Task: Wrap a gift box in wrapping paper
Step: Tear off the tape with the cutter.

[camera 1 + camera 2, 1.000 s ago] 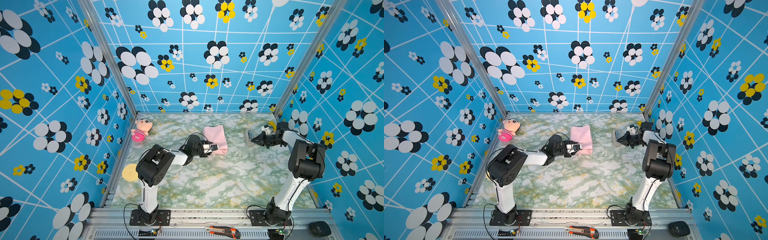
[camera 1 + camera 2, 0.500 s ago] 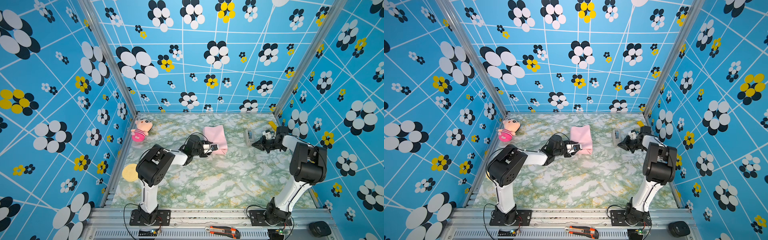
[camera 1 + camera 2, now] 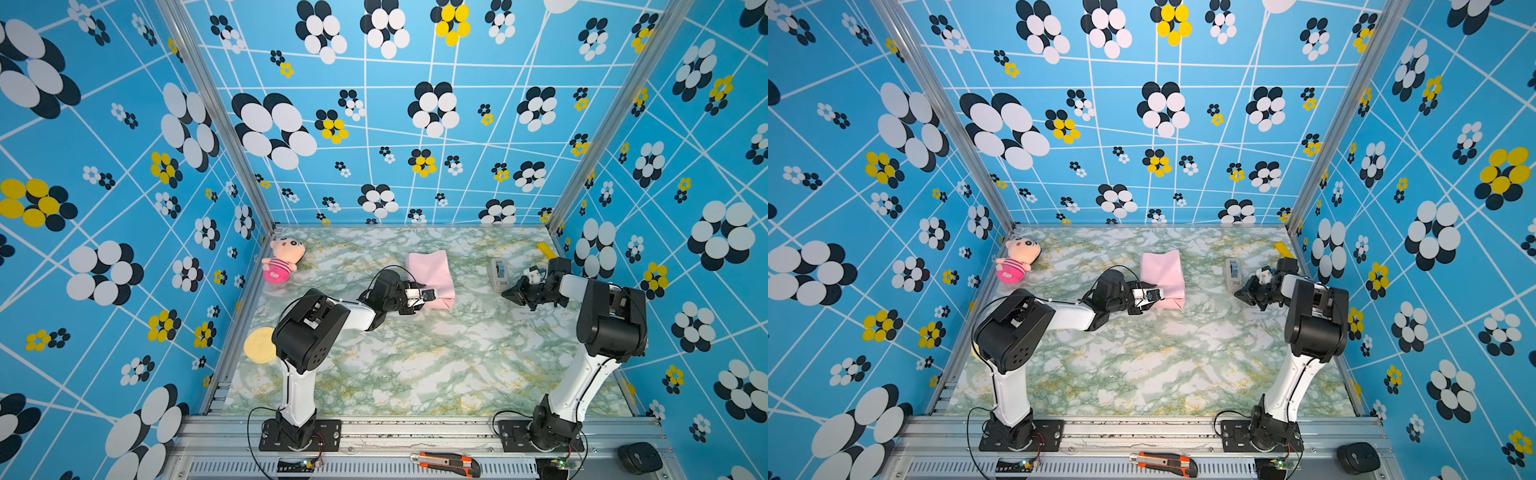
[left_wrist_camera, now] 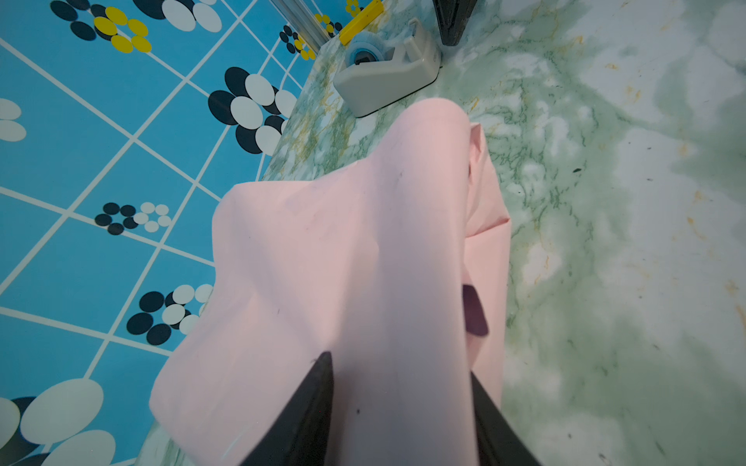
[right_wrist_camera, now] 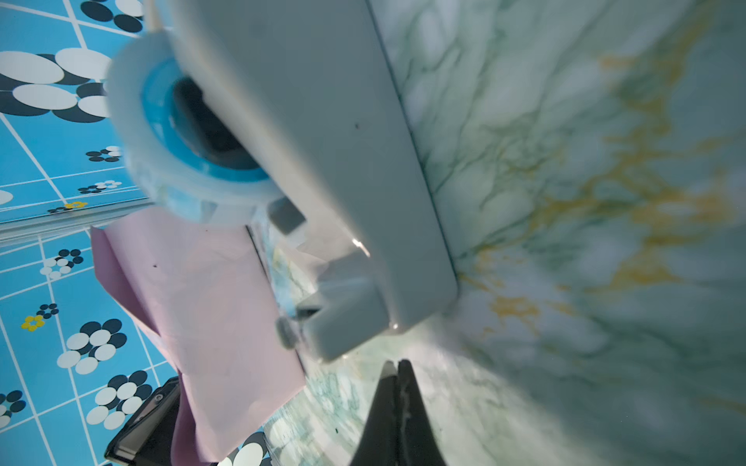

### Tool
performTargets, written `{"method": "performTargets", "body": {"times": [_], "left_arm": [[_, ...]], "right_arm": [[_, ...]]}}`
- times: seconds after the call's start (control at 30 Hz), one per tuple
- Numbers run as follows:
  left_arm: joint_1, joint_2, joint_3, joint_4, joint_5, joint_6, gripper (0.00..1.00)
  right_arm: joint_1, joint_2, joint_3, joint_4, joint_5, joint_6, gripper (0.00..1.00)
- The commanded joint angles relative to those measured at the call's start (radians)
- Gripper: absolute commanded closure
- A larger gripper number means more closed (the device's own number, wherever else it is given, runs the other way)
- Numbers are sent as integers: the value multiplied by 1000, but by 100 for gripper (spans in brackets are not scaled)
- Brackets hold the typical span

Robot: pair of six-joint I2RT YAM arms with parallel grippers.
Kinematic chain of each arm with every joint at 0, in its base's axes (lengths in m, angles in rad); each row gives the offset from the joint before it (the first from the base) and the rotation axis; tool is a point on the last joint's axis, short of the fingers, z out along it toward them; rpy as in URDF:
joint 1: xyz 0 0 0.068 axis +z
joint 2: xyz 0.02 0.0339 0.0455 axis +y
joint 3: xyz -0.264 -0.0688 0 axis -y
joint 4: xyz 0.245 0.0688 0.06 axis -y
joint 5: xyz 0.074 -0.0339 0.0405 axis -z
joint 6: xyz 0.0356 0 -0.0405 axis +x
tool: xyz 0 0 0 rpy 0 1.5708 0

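Observation:
The wrapping paper point(image 3: 430, 274) point(image 3: 1163, 274) lies mid-table as a pale pink folded bundle, lilac on the side seen in the right wrist view point(image 5: 210, 290). The gift box is hidden under it. My left gripper point(image 3: 432, 296) point(image 3: 1156, 296) reaches in from the left. Its two black jaws clasp the near end of the paper-covered bundle point(image 4: 363, 242) from both sides point(image 4: 399, 365). My right gripper point(image 3: 505, 294) point(image 3: 1236, 294) is shut, its tips pressed together point(image 5: 397, 363). It hovers low over the table just in front of the tape dispenser point(image 5: 323, 161).
The grey tape dispenser point(image 3: 498, 272) point(image 4: 387, 76) stands right of the bundle. A pink-striped plush doll point(image 3: 280, 262) lies at the back left, a yellow round pad point(image 3: 259, 345) at the left edge, a yellow strip point(image 3: 546, 250) in the back right corner. Patterned walls enclose three sides.
My right gripper has drawn back from the dispenser's side a little toward the front of the table, staying shut. The left gripper and the bundle have not moved.

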Motion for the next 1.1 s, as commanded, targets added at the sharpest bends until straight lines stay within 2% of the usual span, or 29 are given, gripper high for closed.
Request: {"method": "performTargets", "body": {"times": [0.0,0.33,0.67,0.9,1.07], "left_arm": [[-8,22,-10,-141,26,-9,54],[-9,25,-6,-144,21,-7,54],[-9,26,-5,-148,22,-7,54],[-9,25,-6,-144,24,-9,54],[-10,24,-6,-144,26,-9,54]], "right_arm": [[-5,40,-4,-5,55,42,100],[59,36,-16,-13,3,45,100],[-19,-72,-75,-65,112,23,100],[-6,-78,-86,-66,67,16,100],[38,-34,-81,-52,-14,19,100]]}}
